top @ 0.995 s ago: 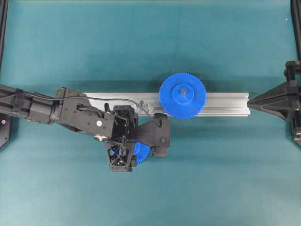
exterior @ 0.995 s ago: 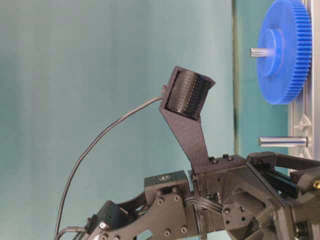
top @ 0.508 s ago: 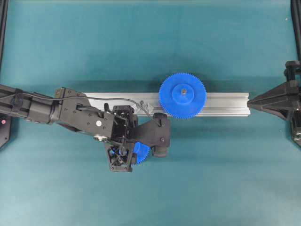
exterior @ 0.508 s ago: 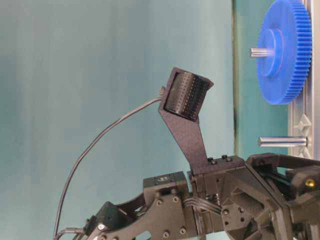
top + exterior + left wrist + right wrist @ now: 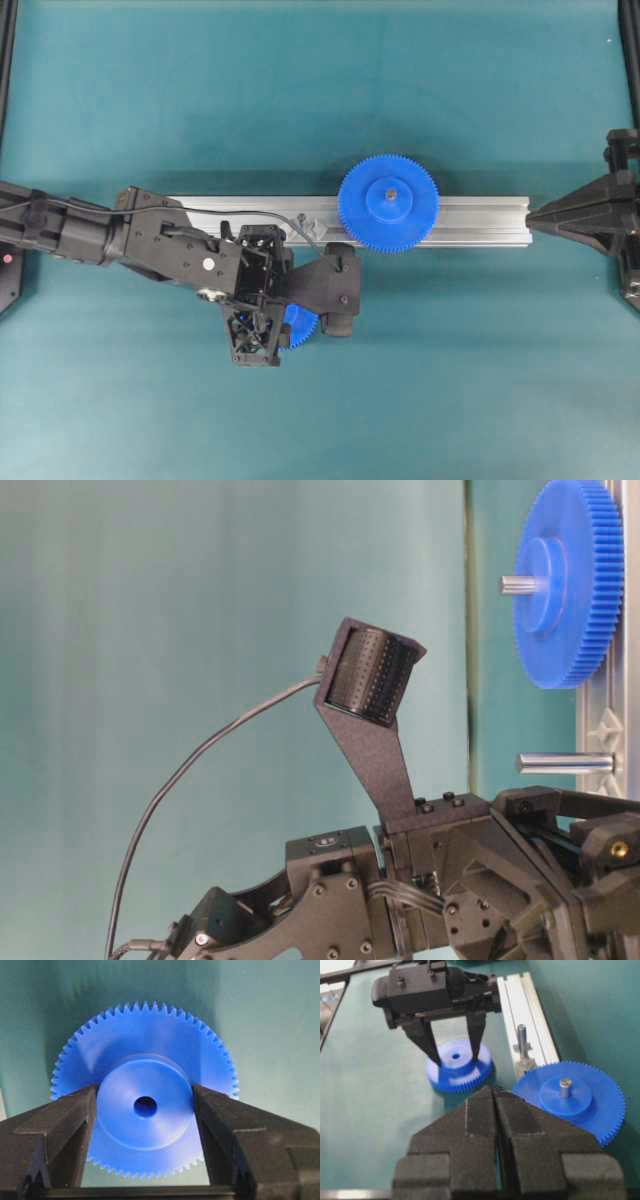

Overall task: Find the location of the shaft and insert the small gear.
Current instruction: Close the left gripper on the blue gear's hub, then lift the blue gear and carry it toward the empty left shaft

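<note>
The small gear point(image 5: 145, 1130), bright blue with a raised hub and dark centre hole, lies flat on the teal mat point(image 5: 450, 380) in front of the rail. My left gripper point(image 5: 456, 1057) comes down over it and is shut on its hub; both black fingers point(image 5: 75, 1115) press the hub's sides. From overhead only an edge of the small gear point(image 5: 303, 326) shows under the wrist. The shaft point(image 5: 521, 1040) stands free on the rail, just right of the left gripper; it also shows as a silvery pin, the shaft point(image 5: 565, 763). My right gripper point(image 5: 493, 1091) is shut and empty, far right.
An aluminium rail point(image 5: 480, 220) runs across the middle of the mat. The large blue gear point(image 5: 388, 203) sits on its own pin on that rail, right of the free shaft. The right gripper point(image 5: 533, 215) points at the rail's right end. Black frame posts stand at both sides.
The left gripper's fingers have drawn in onto the small gear's hub, and the wrist has shifted very slightly. The gear still rests on the mat. The right arm has not moved.
</note>
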`<state>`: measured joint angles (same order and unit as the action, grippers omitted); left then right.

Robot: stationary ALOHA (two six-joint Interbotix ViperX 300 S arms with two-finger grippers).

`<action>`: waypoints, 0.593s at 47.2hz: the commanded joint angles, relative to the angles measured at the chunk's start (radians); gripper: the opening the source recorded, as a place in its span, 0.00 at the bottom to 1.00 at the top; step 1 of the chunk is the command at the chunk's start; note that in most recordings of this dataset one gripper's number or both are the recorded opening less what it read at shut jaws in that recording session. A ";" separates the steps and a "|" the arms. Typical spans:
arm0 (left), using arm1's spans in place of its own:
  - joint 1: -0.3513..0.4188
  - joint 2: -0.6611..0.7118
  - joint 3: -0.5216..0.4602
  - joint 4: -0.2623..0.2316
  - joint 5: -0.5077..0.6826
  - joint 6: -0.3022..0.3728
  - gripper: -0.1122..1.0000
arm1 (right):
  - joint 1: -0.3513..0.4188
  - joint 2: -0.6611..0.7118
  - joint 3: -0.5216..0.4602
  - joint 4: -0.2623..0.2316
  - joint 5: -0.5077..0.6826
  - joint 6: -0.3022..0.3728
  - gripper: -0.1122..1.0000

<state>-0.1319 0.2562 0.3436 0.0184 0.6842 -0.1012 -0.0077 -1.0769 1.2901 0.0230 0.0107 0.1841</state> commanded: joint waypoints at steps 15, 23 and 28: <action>0.003 -0.058 -0.025 0.003 0.002 0.003 0.67 | -0.002 0.006 -0.011 0.002 -0.009 0.009 0.10; 0.006 -0.083 -0.032 0.003 0.028 0.003 0.67 | -0.002 0.006 -0.009 0.002 -0.009 0.009 0.10; 0.006 -0.097 -0.046 0.002 0.054 0.002 0.67 | -0.002 0.003 -0.009 0.002 -0.009 0.009 0.10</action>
<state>-0.1273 0.2071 0.3313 0.0199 0.7240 -0.0997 -0.0077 -1.0784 1.2916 0.0230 0.0107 0.1841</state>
